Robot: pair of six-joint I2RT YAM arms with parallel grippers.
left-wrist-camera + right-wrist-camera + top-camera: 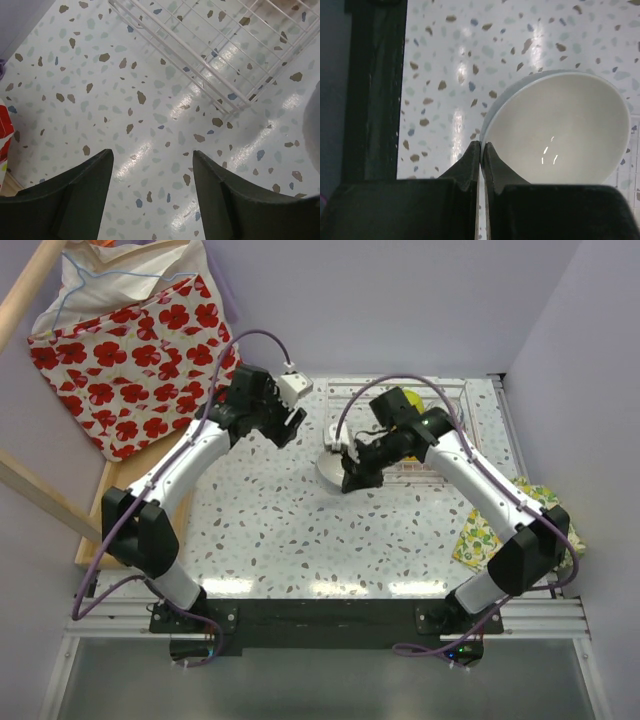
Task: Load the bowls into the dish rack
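Note:
A white bowl (328,466) is tilted just in front of the dish rack's left end; in the right wrist view it (560,127) fills the right half. My right gripper (349,474) is shut on its near rim, one finger inside and one outside (481,146). The white wire dish rack (458,392) stands at the back of the table, with a yellow-green bowl (413,400) partly hidden behind my right arm. My left gripper (291,424) is open and empty (152,165) over bare table, left of the rack's corner (215,47). Another bowl, yellow, shows in part below my right arm.
A red-flowered bag (130,350) leans at the back left. A wooden tray (96,508) sits off the table's left edge. A green patterned cloth (485,532) lies at the right under my right arm. A pale bowl edge (315,125) shows at the left wrist view's right border.

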